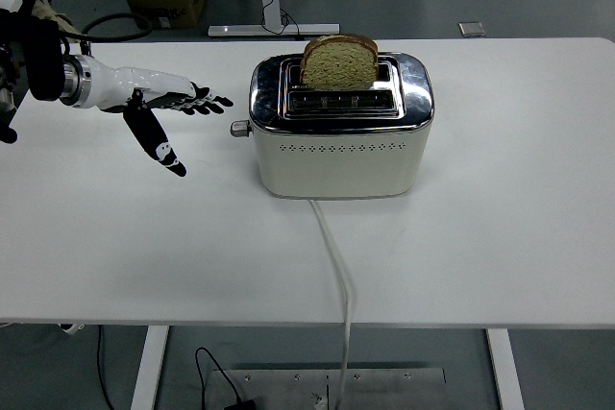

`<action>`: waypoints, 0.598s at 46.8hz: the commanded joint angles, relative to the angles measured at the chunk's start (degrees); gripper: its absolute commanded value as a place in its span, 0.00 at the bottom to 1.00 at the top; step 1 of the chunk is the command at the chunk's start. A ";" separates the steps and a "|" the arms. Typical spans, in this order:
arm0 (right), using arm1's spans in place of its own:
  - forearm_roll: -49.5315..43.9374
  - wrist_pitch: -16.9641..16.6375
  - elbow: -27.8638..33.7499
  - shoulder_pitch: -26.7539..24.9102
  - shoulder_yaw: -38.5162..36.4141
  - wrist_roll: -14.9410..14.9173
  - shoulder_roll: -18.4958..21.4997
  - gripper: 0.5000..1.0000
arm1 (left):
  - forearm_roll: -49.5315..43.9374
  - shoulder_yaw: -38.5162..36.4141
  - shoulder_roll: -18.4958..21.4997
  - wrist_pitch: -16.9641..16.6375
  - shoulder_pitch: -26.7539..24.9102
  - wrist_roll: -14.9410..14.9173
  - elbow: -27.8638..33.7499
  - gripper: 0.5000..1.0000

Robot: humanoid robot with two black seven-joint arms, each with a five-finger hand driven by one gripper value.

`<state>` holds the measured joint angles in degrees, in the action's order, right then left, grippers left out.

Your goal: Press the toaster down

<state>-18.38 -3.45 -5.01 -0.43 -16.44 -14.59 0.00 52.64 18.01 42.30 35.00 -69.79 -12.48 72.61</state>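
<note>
L hand flat, fingers spread, thumb down, just left of toaster lever, apart.

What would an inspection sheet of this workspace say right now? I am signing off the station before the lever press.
Surface: white table, bare apart from the toaster and its cord.
Job's things: cream toaster upright; bread slice standing high in the rear slot; lever on its left end, up.
Clutter: nothing seen.
Robot hands: left robot hand open, left of the lever, not touching; right not in view.
Cables: white cord runs off the near edge.
Surroundings: cardboard box and table frame on the floor behind.
</note>
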 commanded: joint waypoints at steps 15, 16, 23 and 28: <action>-0.08 0.02 0.00 -0.01 0.09 0.00 0.00 1.00 | 0.09 -0.26 -0.81 0.00 0.35 -0.08 -0.01 1.00; -0.08 0.02 0.00 -0.01 0.09 0.00 0.00 1.00 | 0.00 -0.35 -0.81 0.00 0.35 0.00 -0.01 1.00; -0.08 0.02 0.00 0.08 0.09 0.00 0.00 1.00 | 0.00 -0.87 -0.73 0.00 0.35 0.00 -0.10 1.00; -0.08 0.02 0.00 0.08 0.09 0.00 0.00 1.00 | 0.00 -1.31 -0.81 0.00 0.44 0.00 -0.28 1.00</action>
<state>-18.45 -3.43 -5.01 -0.35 -16.34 -14.59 0.00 52.68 16.94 41.55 35.00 -69.35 -12.52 72.48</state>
